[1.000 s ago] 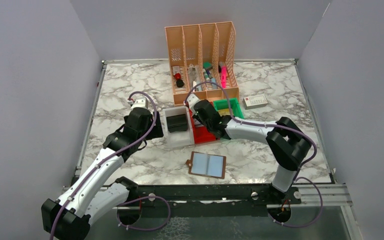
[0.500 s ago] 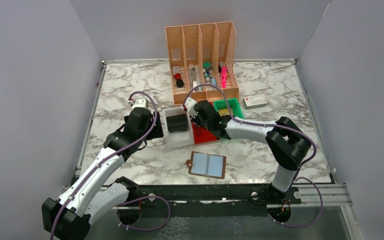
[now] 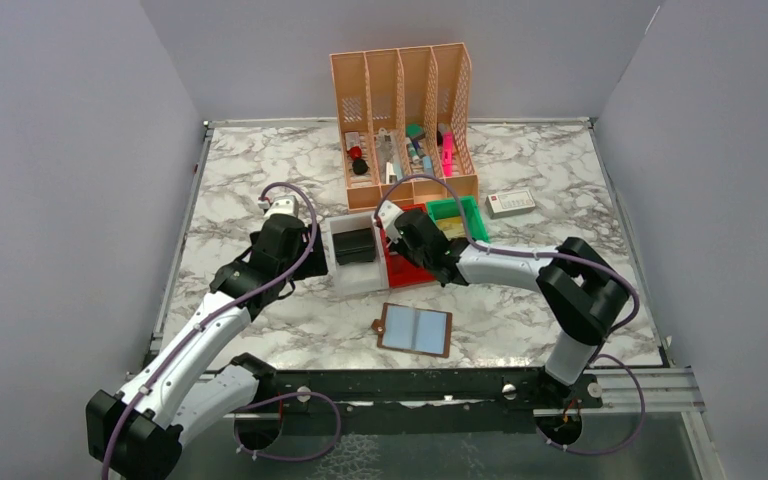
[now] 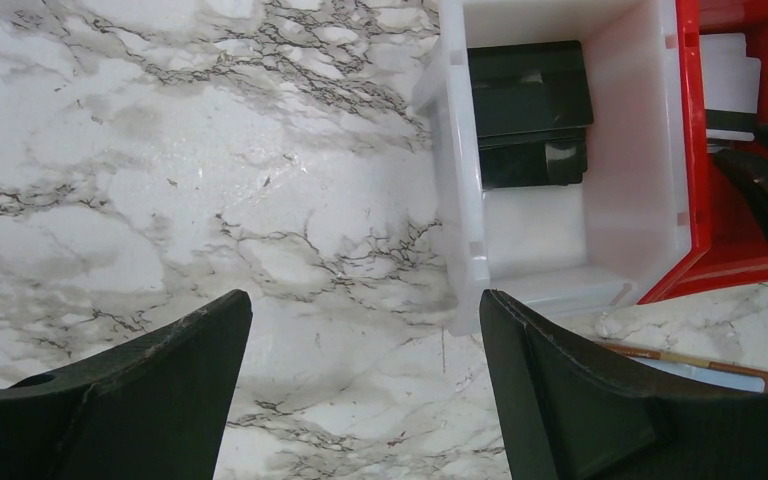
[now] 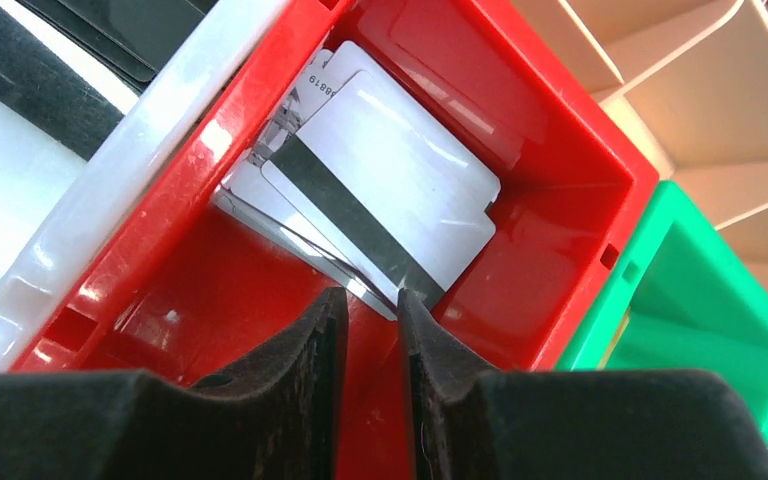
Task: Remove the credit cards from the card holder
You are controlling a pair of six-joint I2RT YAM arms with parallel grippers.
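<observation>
Risk of snagging credit cards (image 5: 390, 190) in red bin (image 5: 550, 230), bc right fingers (image 5: 290, 400) just above, slightly parted, empty. Left fingers (image 4: 140, 380) wide apart, empty.

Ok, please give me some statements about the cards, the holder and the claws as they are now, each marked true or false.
1. The credit cards lie in the red bin. True.
2. The card holder is folded shut. False: it lies spread open.
3. The left claw is wide open and empty. True.
4. The right claw grips the card holder. False: it hangs over the red bin, apart from the holder.
</observation>
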